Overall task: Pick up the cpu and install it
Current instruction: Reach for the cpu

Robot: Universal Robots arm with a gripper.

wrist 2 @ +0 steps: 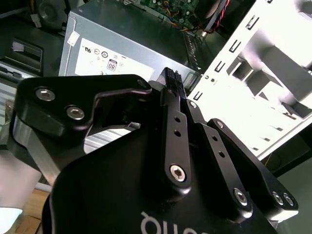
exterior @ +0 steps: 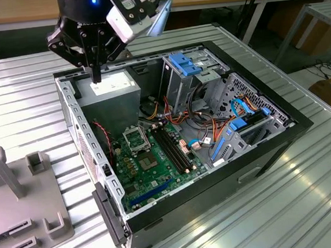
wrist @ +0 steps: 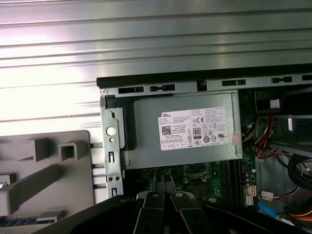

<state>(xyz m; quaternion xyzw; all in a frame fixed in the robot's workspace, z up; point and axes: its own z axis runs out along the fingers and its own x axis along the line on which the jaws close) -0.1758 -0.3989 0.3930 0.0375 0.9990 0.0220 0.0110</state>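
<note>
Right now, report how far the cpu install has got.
Done: nothing seated; the black-framed socket looks empty. In hand: the gripper hangs shut above the power supply; it holds no cpu. Left: the install itself.

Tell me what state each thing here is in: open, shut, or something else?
Pincer: shut, nothing visible in its grip, hanging over the power supply.
Computer case: lying flat, open on top, insides exposed.
Power supply: mounted in the case's corner.
Socket: on the green motherboard; looks empty.
</note>
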